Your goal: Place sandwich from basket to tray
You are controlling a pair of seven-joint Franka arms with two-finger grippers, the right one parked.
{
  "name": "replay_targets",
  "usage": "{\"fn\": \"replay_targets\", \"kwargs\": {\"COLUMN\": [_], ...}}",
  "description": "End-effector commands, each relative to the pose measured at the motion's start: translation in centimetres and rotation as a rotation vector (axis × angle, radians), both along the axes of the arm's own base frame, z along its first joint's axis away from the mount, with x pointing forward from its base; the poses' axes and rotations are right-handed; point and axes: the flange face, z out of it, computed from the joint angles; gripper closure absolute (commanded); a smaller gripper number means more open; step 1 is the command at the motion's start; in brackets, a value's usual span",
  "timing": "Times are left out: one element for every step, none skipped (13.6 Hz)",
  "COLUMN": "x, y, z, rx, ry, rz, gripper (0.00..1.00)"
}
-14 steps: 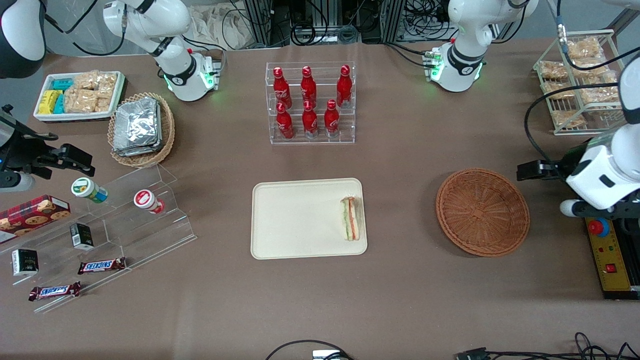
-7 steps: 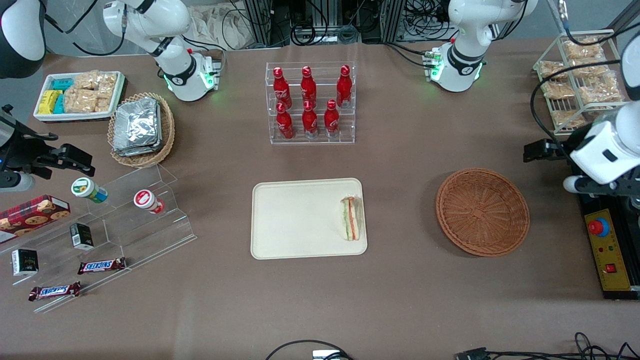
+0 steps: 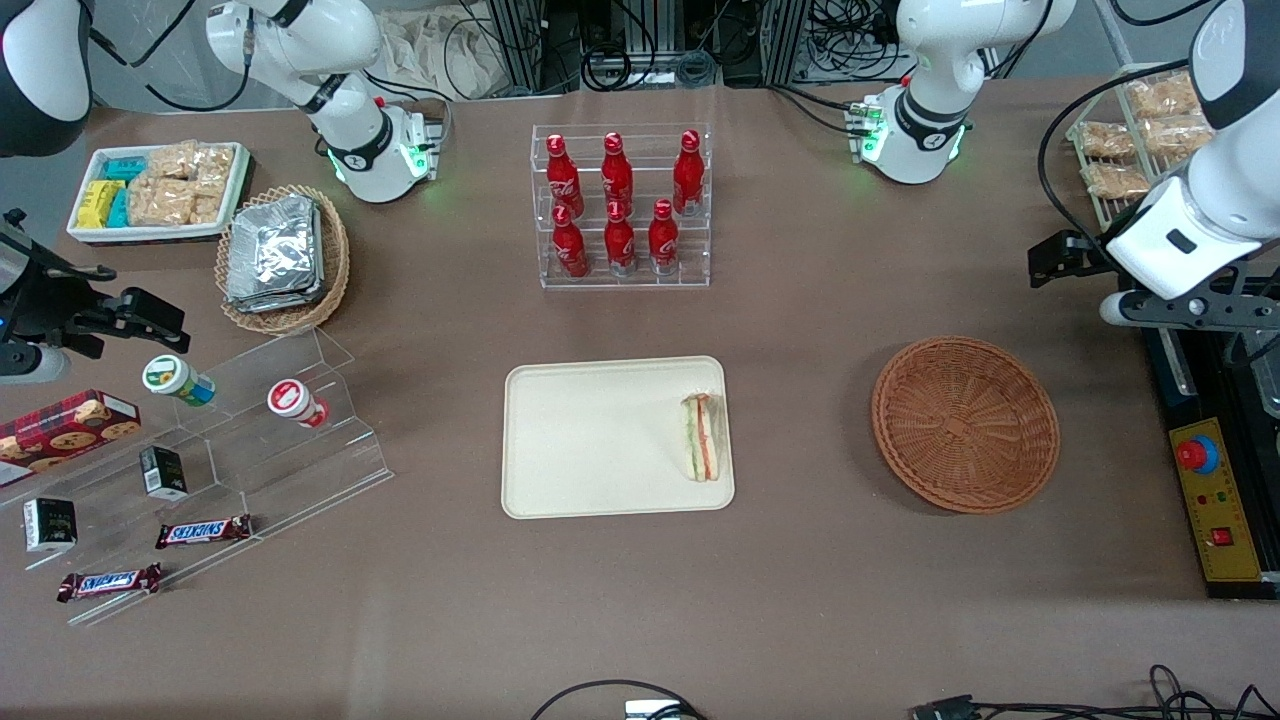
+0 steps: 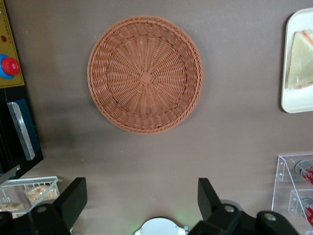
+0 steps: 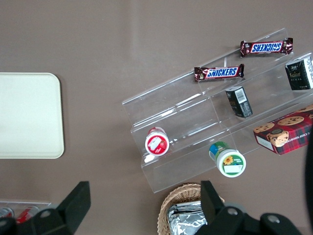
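- The sandwich point(image 3: 701, 437) lies on the tray point(image 3: 590, 440), against the tray's edge nearest the basket point(image 3: 965, 423).
- The basket holds nothing and sits on the bench toward the working arm's end.
- The gripper point(image 4: 142, 198) hangs high over the bench near that end's edge, farther from the front camera than the basket, fingers point(image 4: 73, 200) spread apart, gripping nothing.

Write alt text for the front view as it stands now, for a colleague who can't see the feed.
The sandwich lies on the tray at mid-table, along the edge nearest the empty basket. The open gripper hangs above bare table toward the working arm's end, holding nothing, farther from the camera than the basket.
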Motion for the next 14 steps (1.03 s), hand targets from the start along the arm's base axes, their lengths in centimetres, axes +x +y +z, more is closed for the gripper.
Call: {"fn": "replay_targets", "kwargs": {"x": [1.64, 1.77, 1.75, 1.75, 1.75, 1.83, 1.84, 1.84, 1.77, 1.75, 1.82, 1.88, 1.89, 1.88], "y": [0.68, 0.83, 0.98, 1.0, 1.02, 1.05, 1.05, 1.05, 1.31, 1.31, 1.29, 1.21, 1.13, 1.11], "z": [0.54, 0.57, 0.66, 0.66, 0.66, 0.73, 0.87, 0.87, 0.79, 0.78, 0.72, 0.71, 0.78, 0.71], "rx": [-0.008, -0.01, -0.012, -0.01, -0.009, -0.006, -0.006, -0.006, -0.005, -0.005, -0.006, -0.014, -0.014, -0.015], "ry": [-0.019, -0.025, -0.026, -0.026, -0.027, -0.03, -0.033, -0.033, -0.029, -0.027, -0.029, -0.03, -0.031, -0.029], "rz": [0.004, 0.004, 0.007, 0.006, 0.006, 0.005, 0.007, 0.01, 0.016, 0.016, 0.019, 0.021, 0.021, 0.021], "gripper": [0.0, 0.0, 0.0, 0.0, 0.0, 0.0, 0.0, 0.0, 0.0, 0.0, 0.0, 0.0, 0.0, 0.0]}}
